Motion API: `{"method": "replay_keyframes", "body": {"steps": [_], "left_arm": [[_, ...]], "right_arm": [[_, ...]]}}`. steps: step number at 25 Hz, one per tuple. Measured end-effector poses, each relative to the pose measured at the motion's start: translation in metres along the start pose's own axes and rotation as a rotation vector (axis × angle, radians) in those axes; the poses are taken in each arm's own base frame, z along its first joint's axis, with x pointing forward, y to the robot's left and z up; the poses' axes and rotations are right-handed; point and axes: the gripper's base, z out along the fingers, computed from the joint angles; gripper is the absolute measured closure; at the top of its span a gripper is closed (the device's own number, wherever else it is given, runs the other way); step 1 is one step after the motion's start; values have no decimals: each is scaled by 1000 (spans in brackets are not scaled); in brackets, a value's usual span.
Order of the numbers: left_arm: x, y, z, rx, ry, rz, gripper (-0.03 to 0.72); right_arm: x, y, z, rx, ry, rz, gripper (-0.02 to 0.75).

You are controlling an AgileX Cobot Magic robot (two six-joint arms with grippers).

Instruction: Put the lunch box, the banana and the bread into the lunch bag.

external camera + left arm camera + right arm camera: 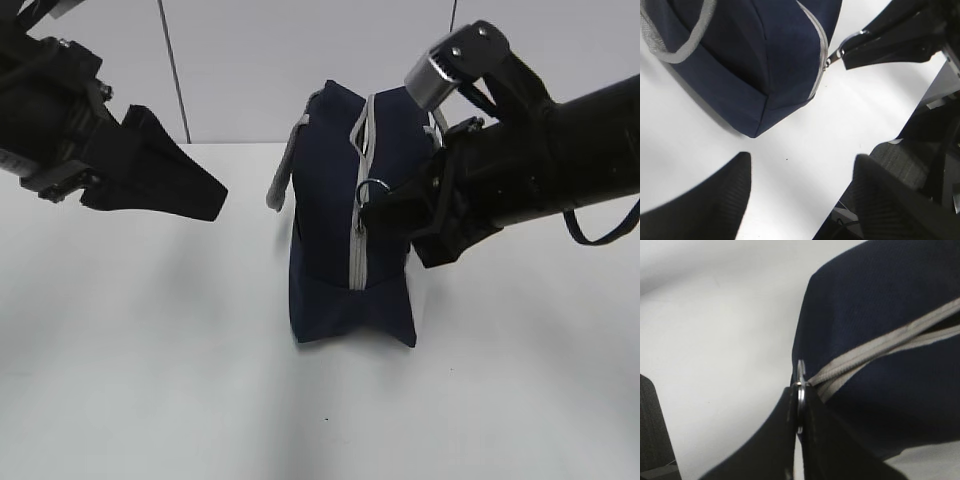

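Lunch bag (330, 210): boxy navy fabric, stood upright on the white table (150, 350), near its middle; soft woven surface, seamed lower corners.
Zipper (357, 230): grey tape running over the top and down the near end panel; in the right wrist view the tape showed parted behind the slider.
Ring pull (374, 190): thin round metal ring, hung at the near end face about halfway up.
Strap handle (285, 165): grey webbing, drooped over the bag's left side.
Right tool (800, 412): black fingers pressed together, pinching the ring pull edge-on.
Left tool (800, 195): fingers spread, holding nothing, hovering left of the bag and apart from it.
Contents: bag interior not visible in any view.
View differences: both wrist views showed the pinch closely; the left wrist view showed the bag's lower corner and the looped handle.
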Motion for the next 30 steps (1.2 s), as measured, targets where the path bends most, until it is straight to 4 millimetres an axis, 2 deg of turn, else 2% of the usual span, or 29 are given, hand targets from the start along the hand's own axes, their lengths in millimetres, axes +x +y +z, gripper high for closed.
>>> {"method": "replay_keyframes", "body": {"steps": [8,15,23,30], "left_arm": [[0,1,0,-7,0,33,246],[0,1,1,-9,-9,94,246],[8,4,12,10,-70,99,246],[6,9,17,-28,-183,121,246]], "right_arm": [[-20,-10,-7,72,-34,-46,754],[-24,-21,-9,185,-68,-29,754],[-29,-31,-12,290,-121,25,754],[-33,-31,-13,284,-141,47,754]]}}
